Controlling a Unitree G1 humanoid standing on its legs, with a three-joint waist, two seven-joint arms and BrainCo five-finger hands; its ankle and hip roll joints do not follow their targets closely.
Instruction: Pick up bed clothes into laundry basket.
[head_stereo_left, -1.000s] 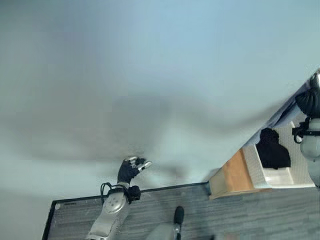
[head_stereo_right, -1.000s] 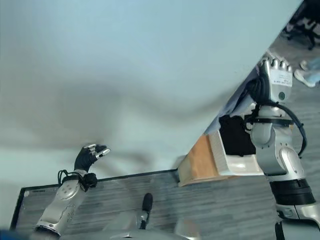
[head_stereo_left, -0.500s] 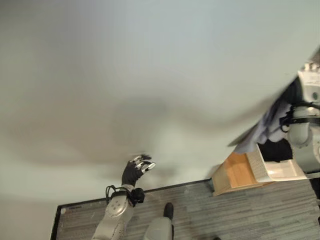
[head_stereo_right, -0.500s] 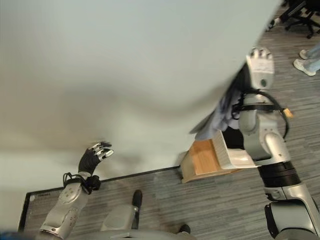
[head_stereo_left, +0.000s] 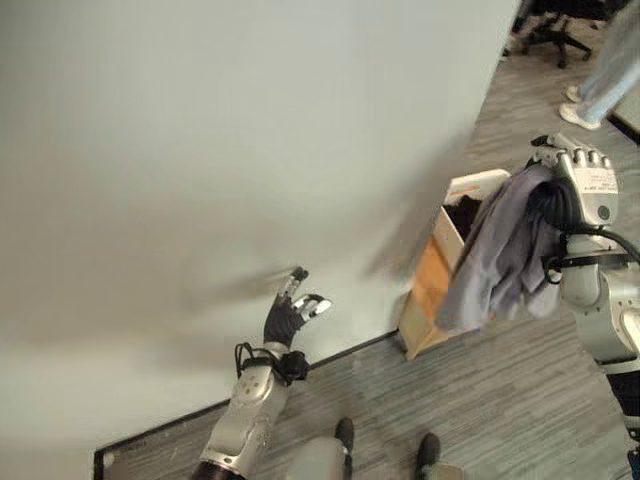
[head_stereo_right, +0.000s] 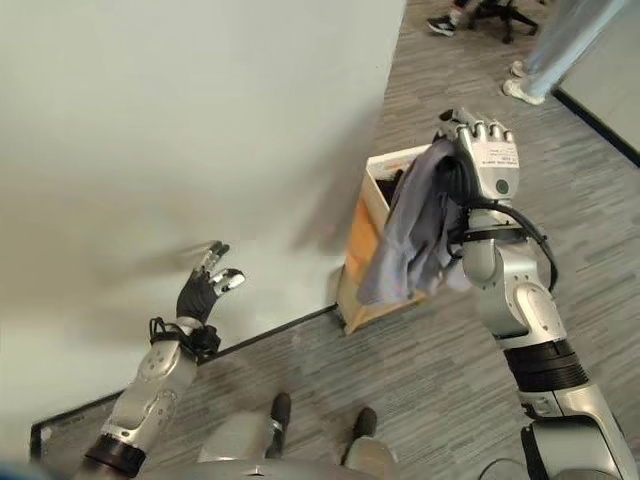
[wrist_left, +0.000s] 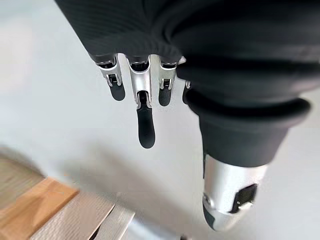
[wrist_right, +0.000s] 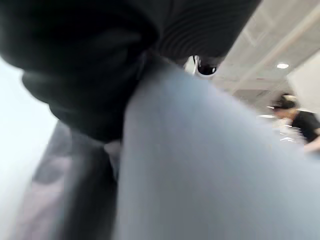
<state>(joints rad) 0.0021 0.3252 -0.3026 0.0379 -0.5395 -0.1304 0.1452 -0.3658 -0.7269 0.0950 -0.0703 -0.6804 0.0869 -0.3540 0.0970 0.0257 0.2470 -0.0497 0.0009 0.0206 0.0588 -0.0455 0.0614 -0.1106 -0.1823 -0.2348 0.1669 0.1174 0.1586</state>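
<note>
Left eye view: your right hand (head_stereo_left: 582, 185) sits at 3 o'clock, raised, with the grey garment (head_stereo_left: 498, 255) draped from it and hanging down in front of the laundry basket (head_stereo_left: 432, 285). The basket stands on a small wooden stand by the wall, and dark clothing (head_stereo_left: 462, 213) already lies inside it. Your left hand (head_stereo_left: 290, 312) is at 6 o'clock in front of the pale wall.

Right eye view: the same garment (head_stereo_right: 410, 235) hangs from the right hand (head_stereo_right: 478, 165), its lower end just in front of the basket's (head_stereo_right: 362, 262) near wall, not yet inside. A person's legs (head_stereo_right: 560, 45) stand at 1 o'clock, close together.

Left wrist view: the left hand's fingers (wrist_left: 145, 125) are straight and spread, carrying nothing, beside the pale wall.

Right wrist view: grey cloth (wrist_right: 210, 165) runs right up against the dark cover, so you can take the fingers as curled on the garment, though they are hidden here.

Progress: 1 dark item looks binned and 1 grey item is in the air. Left to do, by my reading: bring it over the opening and let go.
</note>
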